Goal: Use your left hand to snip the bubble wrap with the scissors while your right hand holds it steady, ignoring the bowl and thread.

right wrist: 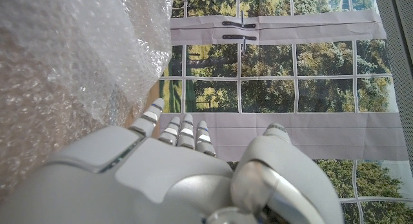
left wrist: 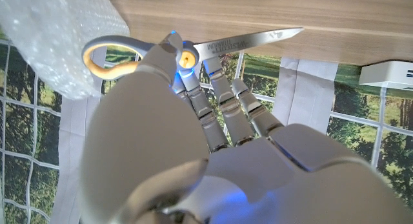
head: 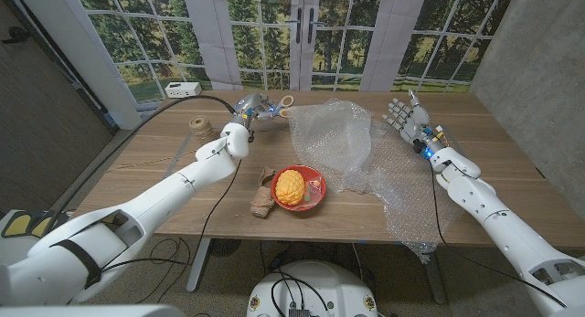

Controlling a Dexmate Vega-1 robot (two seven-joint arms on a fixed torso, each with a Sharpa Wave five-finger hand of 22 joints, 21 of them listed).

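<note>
Two hands frame the job. At the upper centre of the head view, the left hand point(head: 247, 116) holds the scissors point(head: 272, 107) above the desk point(head: 155, 157); its wrist view shows fingertips point(left wrist: 187, 56) at the pivot beside the yellow-lined handle loop. The scissors' long axis runs roughly across the frame, handles toward the bubble wrap point(head: 366, 157), which spreads just to the right. At the upper right, the right hand point(head: 409, 121) is raised with fingers spread, holding nothing, at the sheet's far edge. The left hand is plainly the nearer to the scissors.
</note>
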